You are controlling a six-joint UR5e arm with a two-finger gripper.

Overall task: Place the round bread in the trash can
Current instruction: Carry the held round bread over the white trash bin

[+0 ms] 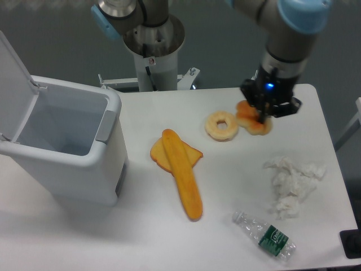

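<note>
The round bread [250,119], orange-brown with a paler tan rim, hangs high above the table at the back right, right beside the ring-shaped bread. My gripper [263,116] is shut on it from above, and the black gripper body hides part of its top. The trash can [62,148], a large white-grey bin, stands at the left with its flip lid raised and its inside showing.
A pale ring-shaped bread [221,126] lies just left of the held bun. A long orange loaf [183,174] rests on a toast slice at centre. Crumpled white tissue [292,185] and a plastic bottle [265,234] lie at the front right.
</note>
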